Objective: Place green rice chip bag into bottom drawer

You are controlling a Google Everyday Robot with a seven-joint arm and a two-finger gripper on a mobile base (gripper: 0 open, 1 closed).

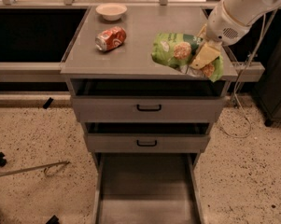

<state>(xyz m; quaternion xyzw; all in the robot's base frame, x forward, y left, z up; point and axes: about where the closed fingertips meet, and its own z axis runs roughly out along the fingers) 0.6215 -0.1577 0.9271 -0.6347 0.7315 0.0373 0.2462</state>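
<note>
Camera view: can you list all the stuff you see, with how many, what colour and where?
chip bag: one, light green, right side of the cabinet top, under the gripper
soda can: one, orange-red, lying on its side, left of the bag
bowl: one, white, back of the top, behind the can
cabinet top: one, grey, holds the bag, can and bowl
upper drawers: two, grey with black handles, under the top
bottom drawer: one, grey, pulled out, nothing in the part that shows
rod: one, metal, on the speckled floor at left
cable: one, pale, on the floor at right
arm: one, white, upper right
gripper: one, yellowish, down on the bag's right end
</note>
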